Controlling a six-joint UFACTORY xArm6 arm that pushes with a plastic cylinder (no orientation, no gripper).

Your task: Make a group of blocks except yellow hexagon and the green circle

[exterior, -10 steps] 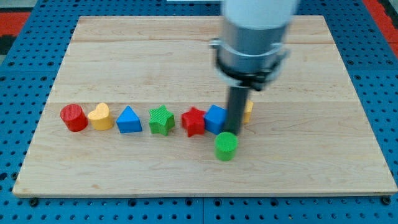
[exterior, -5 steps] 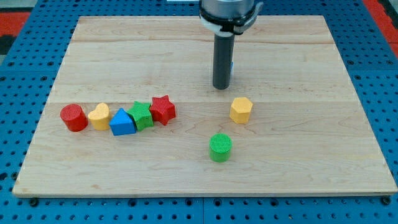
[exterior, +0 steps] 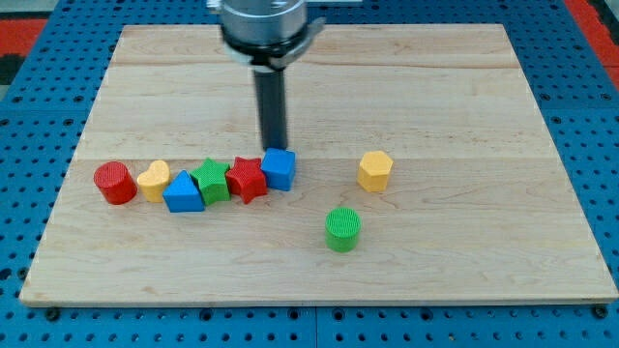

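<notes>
Touching my tip, blue cube sits below.

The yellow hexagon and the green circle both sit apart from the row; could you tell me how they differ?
The yellow hexagon has flat facets, while the green circle is round with a ribbed top. The yellow hexagon lies higher and further to the view's right; the green circle lies nearer the view's bottom. Neither touches another block or my tip.

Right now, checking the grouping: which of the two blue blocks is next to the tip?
The blue cube, at the row's right end, right under my tip. The blue triangle sits further left, away from it.
</notes>
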